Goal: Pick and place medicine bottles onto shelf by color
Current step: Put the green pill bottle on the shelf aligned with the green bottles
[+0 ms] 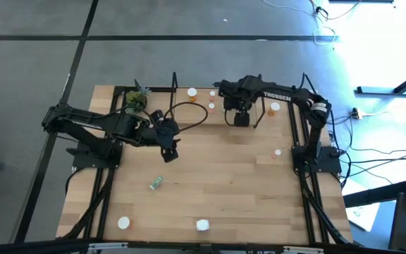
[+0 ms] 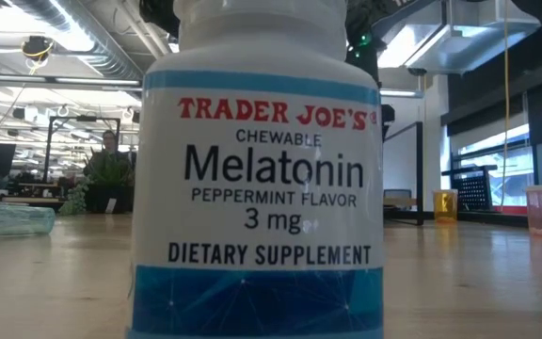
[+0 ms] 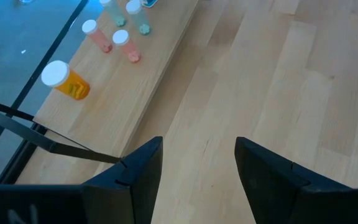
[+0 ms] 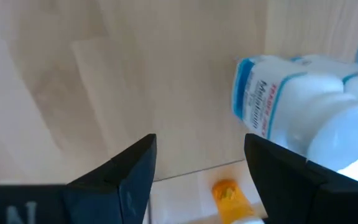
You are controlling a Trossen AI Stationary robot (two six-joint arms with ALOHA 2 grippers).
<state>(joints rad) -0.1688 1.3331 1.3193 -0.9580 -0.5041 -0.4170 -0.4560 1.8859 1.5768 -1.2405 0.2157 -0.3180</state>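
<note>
The melatonin bottle [image 2: 257,179] hides the middle of the low view.

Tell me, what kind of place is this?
Probably a robot lab or workshop inside a big office. Two robot arms are mounted at a wooden table, cables trail over the floor, and behind a melatonin bottle you can see ceiling pipes and desks.

Two robot arms, left hand [image 1: 169,149] and right hand [image 1: 240,118], work over one wooden desk [image 1: 217,176]. One shelf [image 1: 203,99] runs along its far edge, with one small potted plant [image 1: 138,99]. Roughly nine medicine bottles [image 1: 202,225] are visible from above, though some specks are too small to count confidently. One lies on its side.
</note>
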